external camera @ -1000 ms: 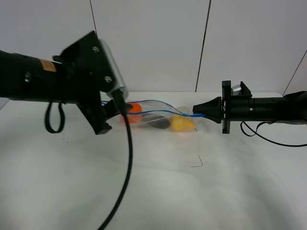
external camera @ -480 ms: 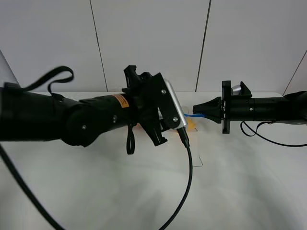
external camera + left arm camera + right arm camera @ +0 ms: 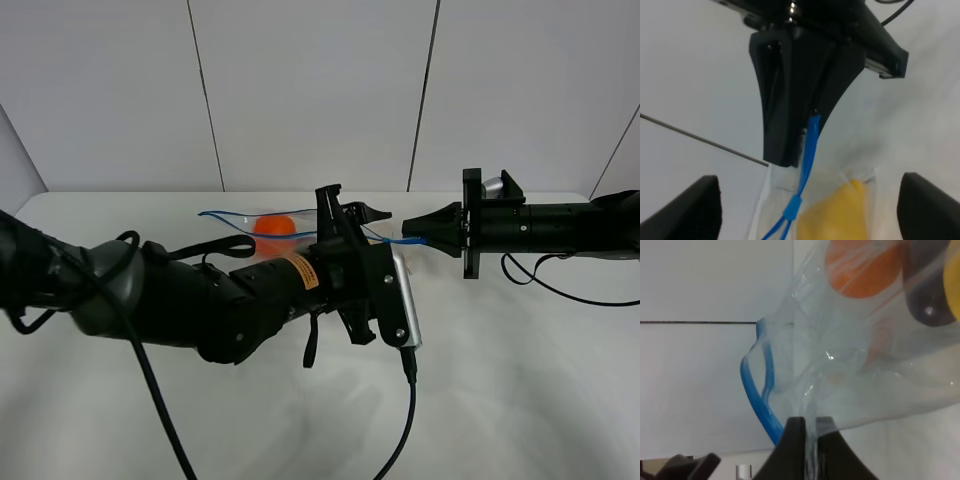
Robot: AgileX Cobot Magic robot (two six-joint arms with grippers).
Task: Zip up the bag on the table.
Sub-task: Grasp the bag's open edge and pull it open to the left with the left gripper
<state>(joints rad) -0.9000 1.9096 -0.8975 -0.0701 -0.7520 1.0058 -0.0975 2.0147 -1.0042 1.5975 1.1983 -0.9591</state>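
My left pincer (image 3: 355, 207) has swung across the bag (image 3: 240, 226) from its far left end. It now sits open-jawed, holding nothing, just short of my right pincer (image 3: 408, 237). The right one has not stirred: it is clamped on the end of the blue strip (image 3: 810, 145), holding that corner of the bag up off the table (image 3: 520, 380).

I judge this sets up the zip stroke. The right pincer anchors the end while the left lines up on the strip beside it, where a small blue lump (image 3: 792, 206) joins the two tracks; it may be the slider, though I cannot tell. Nothing is sealed yet, since the strip gapes in a loop in the right wrist view and bows apart toward the bag's left end.

The bag lies along the back middle of the table, partly hidden behind my left arm. Inside it I see an orange piece (image 3: 272, 225), a yellow piece (image 3: 840, 212) nearest the pinched end, and a dark piece (image 3: 927, 295).
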